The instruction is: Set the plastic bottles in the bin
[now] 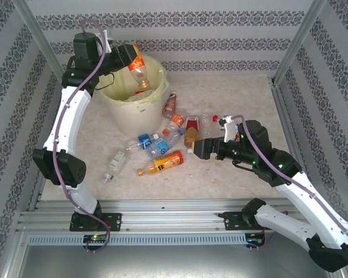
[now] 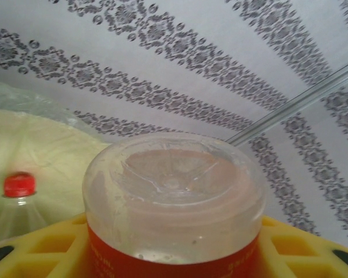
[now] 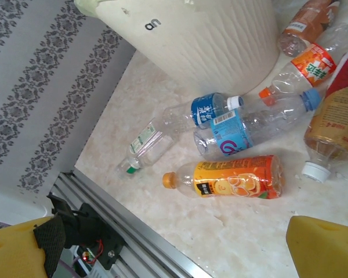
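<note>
My left gripper (image 1: 132, 59) is shut on a red-orange-labelled plastic bottle (image 1: 140, 67), which hangs cap-down over the pale yellow bin (image 1: 129, 116). In the left wrist view the bottle's clear base (image 2: 174, 191) sits between the yellow fingers (image 2: 298, 246). A red-capped bottle (image 2: 17, 191) lies inside the bin's bag (image 2: 52, 145). Several bottles lie on the table right of the bin, among them an orange juice bottle (image 1: 164, 163) (image 3: 238, 176). My right gripper (image 1: 192, 150) (image 3: 171, 255) hovers open just right of that bottle with nothing between its fingers.
Two blue-labelled bottles (image 3: 223, 132) lie between the orange bottle and the bin's wall (image 3: 203, 40), and a green-capped one lies left of the orange bottle. Further bottles (image 1: 190, 132) cluster right of the bin. The aluminium rail (image 1: 162, 205) runs along the table's near edge, and patterned walls surround it.
</note>
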Controlling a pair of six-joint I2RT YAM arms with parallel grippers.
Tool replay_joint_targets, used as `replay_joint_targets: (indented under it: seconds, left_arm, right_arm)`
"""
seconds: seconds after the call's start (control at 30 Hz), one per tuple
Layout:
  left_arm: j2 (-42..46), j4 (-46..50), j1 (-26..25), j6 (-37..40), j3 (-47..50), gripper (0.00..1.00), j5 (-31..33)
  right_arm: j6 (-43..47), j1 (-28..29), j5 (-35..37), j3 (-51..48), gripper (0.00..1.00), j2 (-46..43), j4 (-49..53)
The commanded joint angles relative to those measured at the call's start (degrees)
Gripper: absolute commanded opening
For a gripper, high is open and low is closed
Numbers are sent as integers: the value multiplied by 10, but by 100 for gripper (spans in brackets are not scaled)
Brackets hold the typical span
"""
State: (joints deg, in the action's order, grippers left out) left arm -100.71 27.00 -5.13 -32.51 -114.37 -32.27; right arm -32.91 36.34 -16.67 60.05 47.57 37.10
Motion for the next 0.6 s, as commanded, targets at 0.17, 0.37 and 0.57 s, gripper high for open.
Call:
replay_joint_targets:
  seconds: [0.17, 0.37, 0.57]
  left_arm:
    - [-30, 86, 4, 120, -6, 53, 26]
    - [-46, 113, -2, 150, 2, 53, 31]
    - [-70, 154, -28, 192, -12, 54, 51]
  right_arm:
    - [10, -10, 29, 15, 98, 0, 20]
    - [9, -12, 28, 9, 98, 8, 20]
    - [8, -13, 26, 6, 98, 12, 23]
